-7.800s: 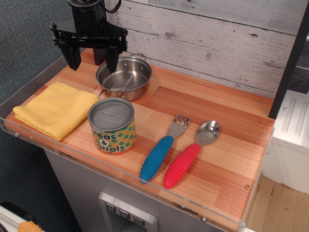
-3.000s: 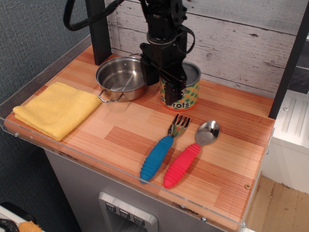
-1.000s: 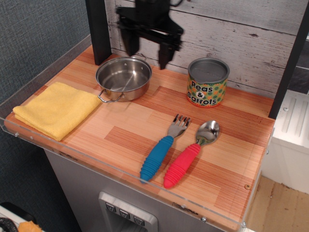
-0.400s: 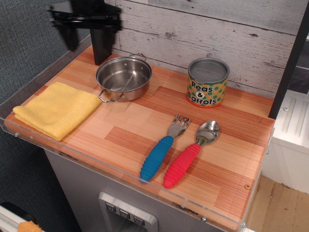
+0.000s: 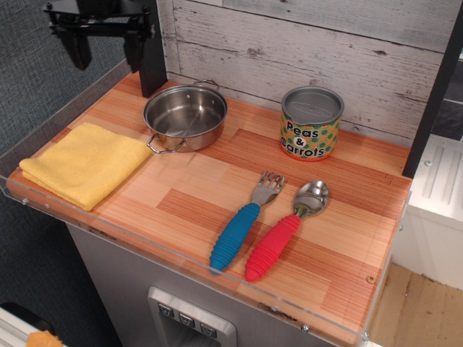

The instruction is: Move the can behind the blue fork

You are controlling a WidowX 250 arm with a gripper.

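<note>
Can (image 5: 312,123): now upright and free at the table's back edge, behind and slightly right of the fork (image 5: 244,222), no longer at the front edge; gripper (image 5: 105,42) released, jaws spread, withdrawn above the back-left corner; placement appears complete.

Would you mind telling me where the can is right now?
The can stands upright at the back of the counter by the plank wall, behind the blue fork and to the right of the steel pot.
</note>
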